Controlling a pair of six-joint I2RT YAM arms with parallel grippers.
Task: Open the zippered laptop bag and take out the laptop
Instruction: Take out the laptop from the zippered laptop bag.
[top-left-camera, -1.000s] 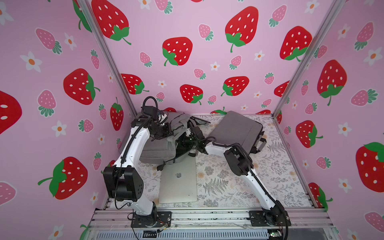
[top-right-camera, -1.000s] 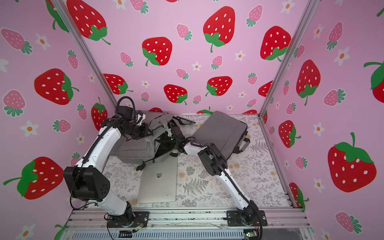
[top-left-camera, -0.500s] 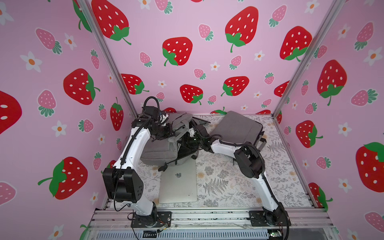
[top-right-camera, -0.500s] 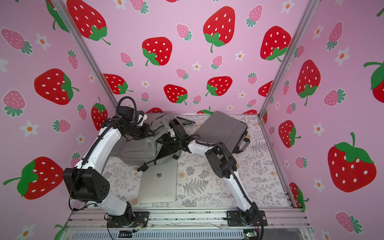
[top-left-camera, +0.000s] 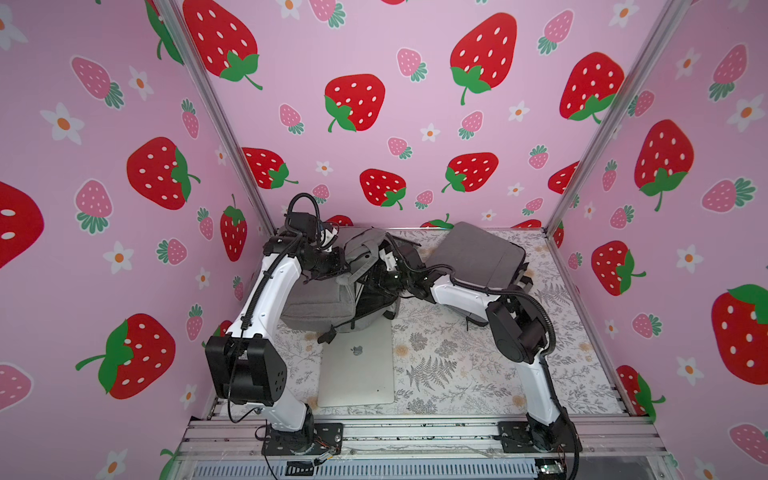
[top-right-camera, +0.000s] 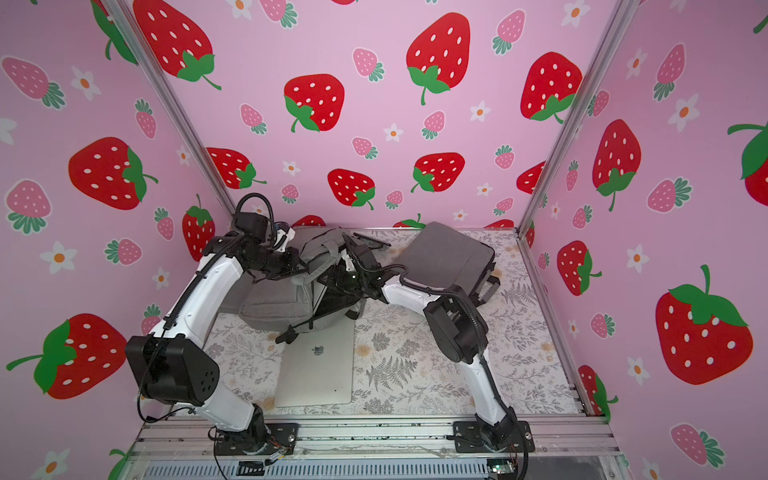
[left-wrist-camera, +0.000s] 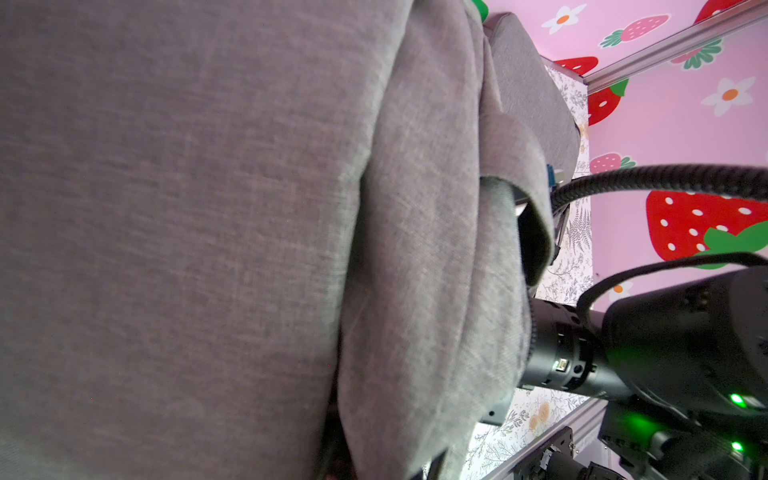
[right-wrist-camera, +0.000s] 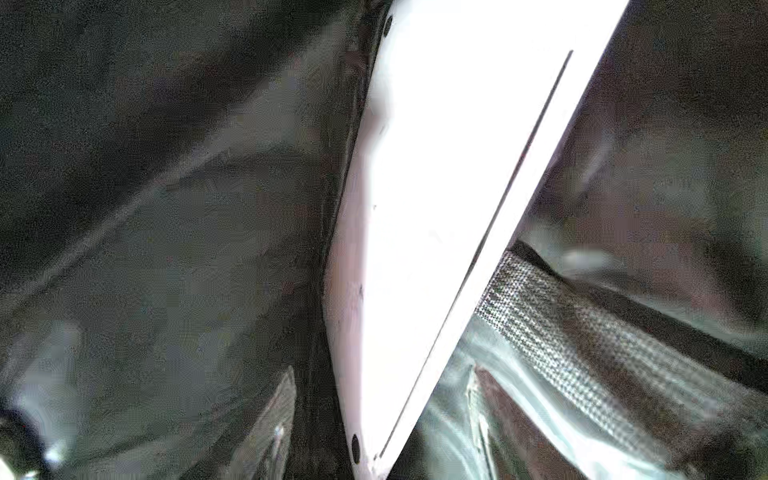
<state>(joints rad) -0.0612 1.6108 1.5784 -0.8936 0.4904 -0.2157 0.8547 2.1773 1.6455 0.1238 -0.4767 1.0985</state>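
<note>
The left gripper (top-left-camera: 337, 269) was clamped tight on the grey cloth at the top of the bag (top-left-camera: 320, 301), middle left in both top views. The right gripper (top-left-camera: 380, 284) sat inside the bag's dark mouth, and its jaws stood part open. A silver laptop (top-left-camera: 356, 370) lay flat on the table (top-left-camera: 457, 365) just below the bag. The right wrist view showed a bright laptop edge (right-wrist-camera: 436, 208) close by.

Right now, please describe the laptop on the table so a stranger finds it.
On the floral table, the silver laptop lies flat and closed in front of the open grey bag. Its neighbours are grey fabric; it is smooth metal with a logo.
</note>
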